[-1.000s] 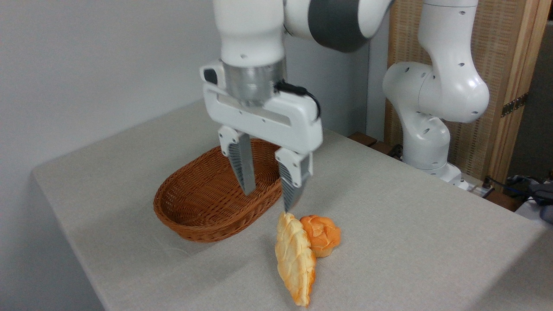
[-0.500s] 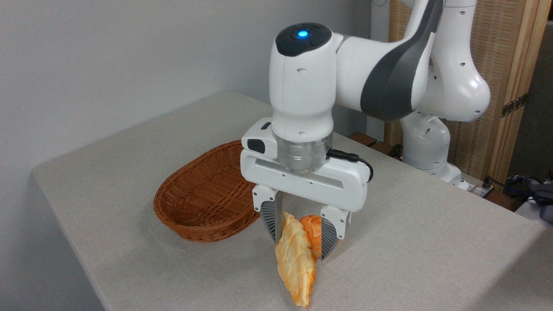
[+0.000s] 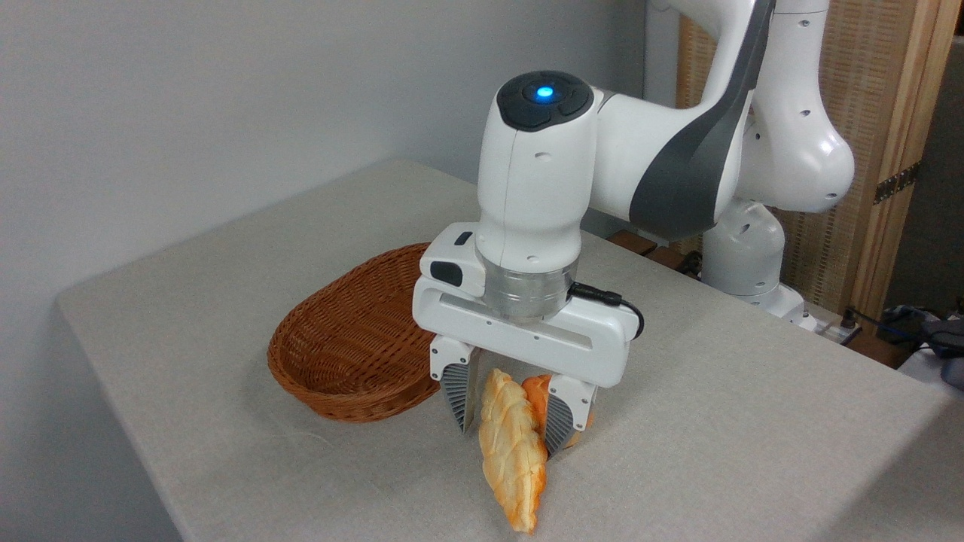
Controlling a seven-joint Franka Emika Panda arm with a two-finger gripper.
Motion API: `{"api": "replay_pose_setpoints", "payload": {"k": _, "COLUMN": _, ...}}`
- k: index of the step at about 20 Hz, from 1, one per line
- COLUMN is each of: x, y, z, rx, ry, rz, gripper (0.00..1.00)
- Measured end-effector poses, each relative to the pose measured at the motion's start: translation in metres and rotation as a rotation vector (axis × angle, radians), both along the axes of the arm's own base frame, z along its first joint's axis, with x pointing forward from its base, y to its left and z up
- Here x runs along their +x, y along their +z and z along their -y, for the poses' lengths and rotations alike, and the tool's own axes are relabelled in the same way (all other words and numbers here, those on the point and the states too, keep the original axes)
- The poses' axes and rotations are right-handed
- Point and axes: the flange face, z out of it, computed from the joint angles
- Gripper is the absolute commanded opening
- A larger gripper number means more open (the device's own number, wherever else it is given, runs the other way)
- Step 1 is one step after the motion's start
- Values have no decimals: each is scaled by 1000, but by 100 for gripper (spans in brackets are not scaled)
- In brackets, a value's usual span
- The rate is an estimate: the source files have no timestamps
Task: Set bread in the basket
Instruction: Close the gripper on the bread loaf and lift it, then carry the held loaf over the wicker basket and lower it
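Now your fingers point(image 3: 506, 415) straddle the bread's point(image 3: 514, 452) far end, apparently not yet gripping, its long axis running toward you, basket point(image 3: 350, 354) just left.

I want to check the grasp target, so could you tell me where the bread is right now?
The bread lies on the table near the front edge, between the gripper's fingers, right of the basket.
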Motion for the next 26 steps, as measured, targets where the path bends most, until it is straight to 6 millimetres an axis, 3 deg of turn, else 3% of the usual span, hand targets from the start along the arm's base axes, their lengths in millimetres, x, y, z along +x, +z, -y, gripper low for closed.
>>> {"api": "replay_pose_setpoints", "payload": {"k": 1, "x": 1, "y": -2, "z": 2, "rx": 0, "ry": -4, "rz": -3, "gripper": 60}}
{"api": "replay_pose_setpoints", "payload": {"k": 4, "x": 2, "y": -3, "z": 5, "rx": 0, "ry": -11, "rz": -5, "gripper": 31}}
{"api": "replay_pose_setpoints", "payload": {"k": 6, "x": 2, "y": -3, "z": 6, "rx": 3, "ry": -45, "rz": 1, "gripper": 25}}
{"api": "replay_pose_setpoints", "payload": {"k": 26, "x": 3, "y": -3, "z": 15, "rx": 6, "ry": -93, "rz": 7, "gripper": 21}}
